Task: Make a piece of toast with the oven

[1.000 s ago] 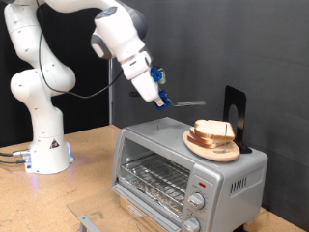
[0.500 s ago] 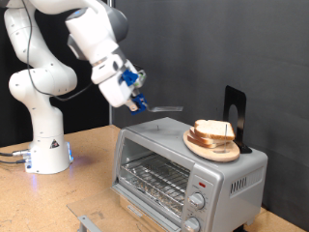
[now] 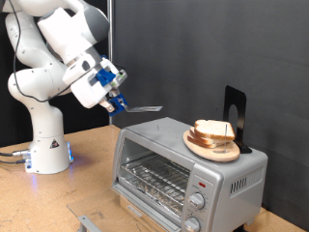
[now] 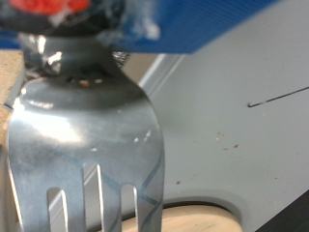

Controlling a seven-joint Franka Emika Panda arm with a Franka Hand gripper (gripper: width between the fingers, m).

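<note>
My gripper point(image 3: 116, 101) is shut on the handle of a slotted metal spatula point(image 3: 145, 108), held level in the air above the left end of the oven's top in the exterior view. The spatula blade point(image 4: 87, 145) fills the wrist view and carries nothing. The silver-grey oven point(image 3: 154, 155) stands on the wooden table, with its wire rack showing through the front and knobs at its right front. A round wooden plate point(image 3: 230, 154) with piled bread slices point(image 3: 210, 130) sits on the oven's top. No single slice shows apart from the pile.
A black upright stand point(image 3: 235, 108) is behind the plate. The robot's white base point(image 3: 43, 150) is at the exterior view's left. A grey metal piece point(image 3: 89, 223) lies at the bottom edge. The oven's grey top point(image 4: 241, 87) shows under the spatula.
The arm has swung to the exterior view's left and a little lower, carrying the spatula away from the plate of bread. The plate and oven have not moved.
</note>
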